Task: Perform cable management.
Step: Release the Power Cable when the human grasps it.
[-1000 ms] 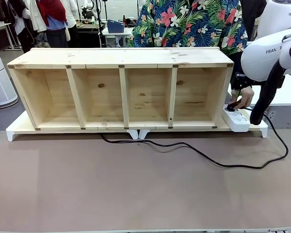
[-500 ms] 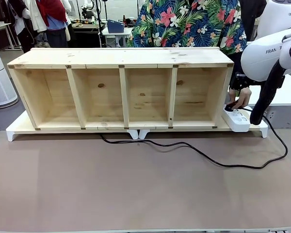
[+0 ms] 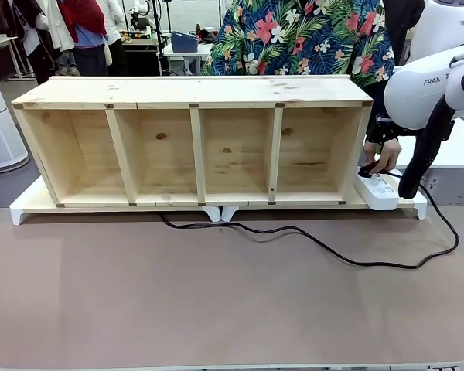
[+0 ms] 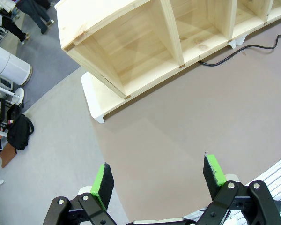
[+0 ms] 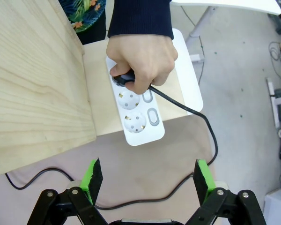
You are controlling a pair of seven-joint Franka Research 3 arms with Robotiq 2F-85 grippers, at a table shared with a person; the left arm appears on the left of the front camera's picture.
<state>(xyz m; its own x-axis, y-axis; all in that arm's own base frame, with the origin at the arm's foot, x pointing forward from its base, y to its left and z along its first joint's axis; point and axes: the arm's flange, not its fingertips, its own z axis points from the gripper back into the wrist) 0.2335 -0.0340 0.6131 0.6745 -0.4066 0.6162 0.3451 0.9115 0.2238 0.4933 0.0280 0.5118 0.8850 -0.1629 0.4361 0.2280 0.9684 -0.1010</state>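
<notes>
The black cable (image 3: 309, 238) runs from under the wooden shelf (image 3: 193, 139) across the brown mat, loops at the right and climbs to the white power strip (image 3: 377, 190). A person's hand (image 5: 140, 54) grips the cable's plug (image 5: 123, 78) at the strip's (image 5: 136, 115) far socket. My right gripper (image 5: 146, 177) hovers open above the strip and the cable (image 5: 202, 118), holding nothing. In the left wrist view my left gripper (image 4: 158, 176) is open and empty over the mat, well short of the shelf's (image 4: 145, 42) left end, and the cable (image 4: 239, 50) shows at the upper right.
The shelf rests on a white base (image 3: 31, 207) along the table's far side. My right arm (image 3: 427, 93), with its thick black sleeve (image 3: 424, 158), hangs beside the strip. The person (image 3: 301, 35) stands behind the shelf. A white table (image 5: 225, 4) stands beyond the strip.
The person's hand has shifted slightly at the power strip's socket. The cable on the mat and both arms have stayed where they were.
</notes>
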